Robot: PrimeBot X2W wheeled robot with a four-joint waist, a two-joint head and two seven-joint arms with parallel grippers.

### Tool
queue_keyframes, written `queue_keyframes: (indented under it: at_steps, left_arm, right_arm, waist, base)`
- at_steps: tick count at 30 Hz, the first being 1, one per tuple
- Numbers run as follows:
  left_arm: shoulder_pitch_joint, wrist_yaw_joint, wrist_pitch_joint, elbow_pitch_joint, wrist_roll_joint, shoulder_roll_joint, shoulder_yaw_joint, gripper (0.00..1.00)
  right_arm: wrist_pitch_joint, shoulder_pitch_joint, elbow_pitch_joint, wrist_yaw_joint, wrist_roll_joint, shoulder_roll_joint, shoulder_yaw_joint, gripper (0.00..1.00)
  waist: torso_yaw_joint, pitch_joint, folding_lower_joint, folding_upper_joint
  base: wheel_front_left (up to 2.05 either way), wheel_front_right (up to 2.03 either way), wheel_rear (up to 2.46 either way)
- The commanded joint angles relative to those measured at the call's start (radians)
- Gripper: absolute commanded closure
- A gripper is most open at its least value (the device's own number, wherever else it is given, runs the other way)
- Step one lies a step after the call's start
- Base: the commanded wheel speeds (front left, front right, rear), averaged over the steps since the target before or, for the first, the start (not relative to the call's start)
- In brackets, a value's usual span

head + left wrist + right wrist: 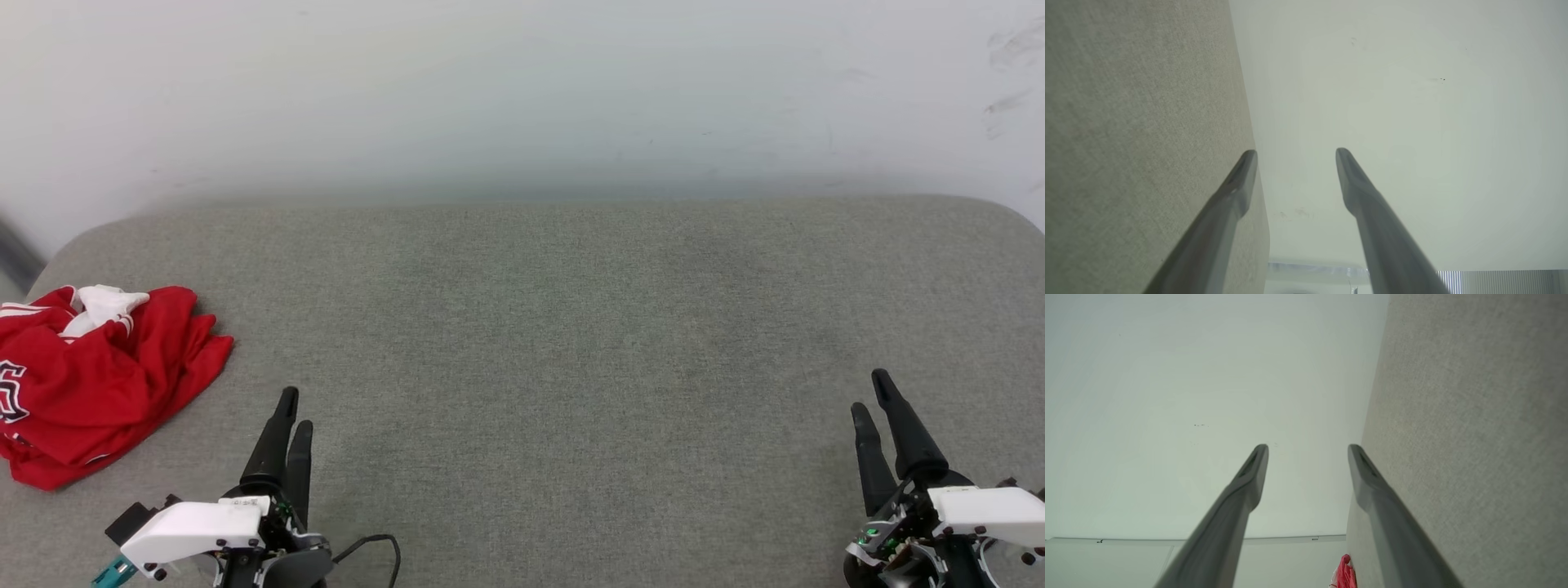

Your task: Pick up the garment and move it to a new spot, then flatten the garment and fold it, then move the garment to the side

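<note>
Garment (98, 384) crumpled, apparently untouched, far left

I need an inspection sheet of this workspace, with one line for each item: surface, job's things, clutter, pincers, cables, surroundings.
Surface: grey fabric-covered top, flat, with rounded far corners.
Job's things: red garment, crumpled in a heap at the left edge, some white showing at its top; not flattened or folded.
Clutter: nothing seen.
Pincers: left pincer open, holding nothing, right of the garment and apart from it; right pincer open, holding nothing, at the far right.
Cables: one black cable looping beside the left pincer's base.
Surroundings: white wall behind, with dark scuff marks at upper right.
</note>
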Motion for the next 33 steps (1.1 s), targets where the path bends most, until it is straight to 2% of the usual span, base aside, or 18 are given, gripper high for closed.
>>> queue_keyframes:
  at_steps: [1,10,18,24,33]
  left_arm:
    - [-0.03,0.0,-0.012,-0.021,-0.003,0.002,-0.017,0.0]
    - [-0.047,0.0,-0.058,-0.046,0.015,0.002,-0.072,0.0]
    - [-0.06,0.0,-0.093,-0.091,0.09,0.002,-0.117,0.0]
    - [-0.065,0.0,-0.117,-0.125,0.204,0.002,-0.141,0.0]
    - [-0.066,0.0,-0.151,-0.135,0.395,0.002,-0.163,0.0]
  right_arm:
    - [-0.01,-0.023,-0.027,0.0,0.009,-0.001,0.007,0.0]
    - [-0.052,-0.024,-0.058,0.0,-0.009,-0.002,0.031,0.0]
    - [-0.095,-0.027,-0.091,0.0,-0.083,-0.019,0.061,0.0]
    - [-0.121,-0.028,-0.117,0.0,-0.158,-0.028,0.081,0.0]
    - [-0.155,-0.024,-0.135,0.0,-0.374,-0.028,0.089,0.0]
  waist:
    - [0.0,0.0,0.0,0.0]
    - [0.001,0.001,0.0,0.0]
    - [0.004,0.003,0.0,0.0]
    - [0.006,0.005,0.0,0.0]
    - [0.012,0.005,0.0,0.0]
  base:
    - [0.0,0.0,0.0]
    - [0.0,0.0,0.0]
    - [0.0,0.0,0.0]
    - [0.0,0.0,0.0]
    - [0.0,0.0,0.0]
